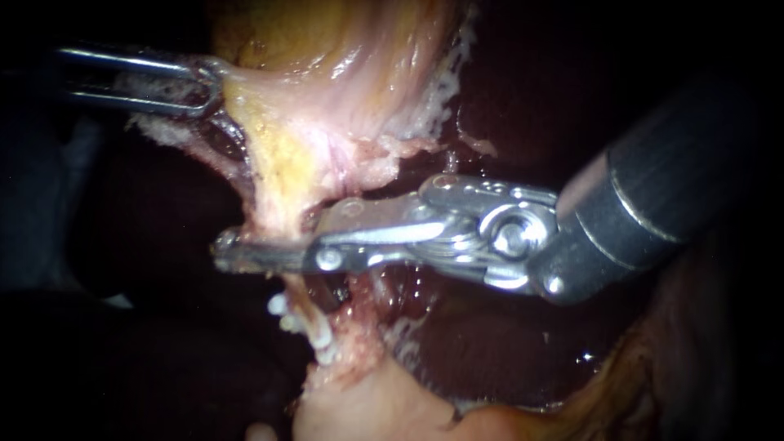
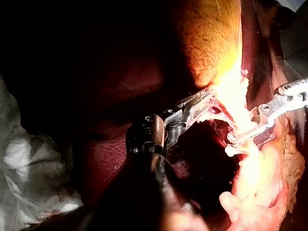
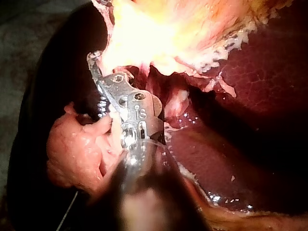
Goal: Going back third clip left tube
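Two instruments, both in shot. My left instrument (image 1: 200,82) comes in at the upper left of the endoscope view. Its jaws are clamped on the pale edge of the gallbladder (image 1: 343,73) and hold that tissue from both sides. The left wrist view shows the same grip.

My right instrument (image 1: 269,245) comes in from the right and lies almost level across the middle. Its long jaws are narrowly parted, with a thin gap between them. The tube (image 1: 282,204), a pale yellow-pink strand running down from the gallbladder, passes between them. I can't tell whether both jaws touch it.

White clips (image 1: 278,306) sit on the strand just below the right jaws. I count at least two white ends but can't separate them further.

Dark red liver (image 1: 482,343) lies behind and to the right. In the left wrist view, a pale cloth (image 2: 29,159) lies well apart from the jaws.
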Controlling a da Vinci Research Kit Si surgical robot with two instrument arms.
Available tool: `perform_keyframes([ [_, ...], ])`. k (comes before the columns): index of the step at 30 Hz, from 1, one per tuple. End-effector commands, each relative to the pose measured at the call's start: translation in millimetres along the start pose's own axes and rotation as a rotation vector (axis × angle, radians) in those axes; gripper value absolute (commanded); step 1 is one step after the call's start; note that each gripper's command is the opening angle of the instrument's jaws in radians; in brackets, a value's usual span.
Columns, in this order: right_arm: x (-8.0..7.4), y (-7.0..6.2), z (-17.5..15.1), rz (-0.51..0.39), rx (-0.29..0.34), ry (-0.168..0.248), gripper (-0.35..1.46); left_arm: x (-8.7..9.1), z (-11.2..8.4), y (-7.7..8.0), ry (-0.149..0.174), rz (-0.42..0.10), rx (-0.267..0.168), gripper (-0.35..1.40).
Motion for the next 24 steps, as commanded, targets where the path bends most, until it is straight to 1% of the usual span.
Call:
perform_keyframes([
  [1, -0.1, 0.0, 0.0, 0.006, 0.0, 0.0, -0.35, 0.0, 0.0, 0.0, 0.0, 0.0, 0.0, -0.35],
  [2, -0.1, 0.1, 0.0, 0.006, 0.013, -0.008, -0.35, 0.0, 0.0, 0.0, 0.0, 0.0, 0.0, -0.35],
  [4, -0.1, 0.2, 0.1, 0.005, 0.038, -0.001, 0.0, 0.0, -0.1, 0.0, 0.0, 0.0, 0.0, -0.35],
  [5, -0.2, 0.3, 0.3, 0.004, 0.043, 0.015, 0.24, 0.0, -0.1, 0.0, 0.0, 0.0, 0.0, -0.35],
  [6, -0.3, 0.5, 0.5, 0.003, 0.046, 0.026, 0.35, 0.0, -0.1, 0.0, 0.0, 0.0, 0.0, -0.35],
  [7, -0.4, 0.7, 0.7, 0.002, 0.049, 0.038, 0.42, 0.0, 0.0, 0.0, 0.0, 0.0, 0.0, -0.35],
  [9, -0.9, 1.3, 1.1, -0.002, 0.049, 0.048, 0.46, 0.0, 0.0, 0.0, 0.0, 0.0, 0.0, -0.35],
  [13, -2.2, 2.6, 1.6, -0.01, 0.041, 0.047, 0.48, 0.0, -0.1, 0.0, 0.0, 0.0, 0.0, -0.35],
  [15, -2.8, 3.5, 1.6, -0.012, 0.012, 0.056, 0.49, -0.1, -0.1, 0.0, 0.0, 0.0, 0.0, -0.35],
  [16, -3.0, 4.0, 1.5, -0.013, 0.002, 0.053, 0.5, -0.1, -0.1, 0.0, 0.0, 0.0, 0.0, -0.35],
  [18, -3.3, 5.0, 1.2, -0.048, -0.008, 0.048, 0.5, -0.1, -0.1, 0.0, 0.0, 0.0, 0.0, -0.35],
  [21, -3.6, 5.9, 0.4, -0.113, -0.032, 0.046, 0.5, -0.1, -0.1, 0.0, 0.0, 0.0, 0.0, -0.35],
  [24, -3.9, 6.1, -0.6, -0.178, -0.045, 0.046, 0.5, -0.1, -0.2, 0.0, 0.0, 0.001, -0.001, -0.35],
])
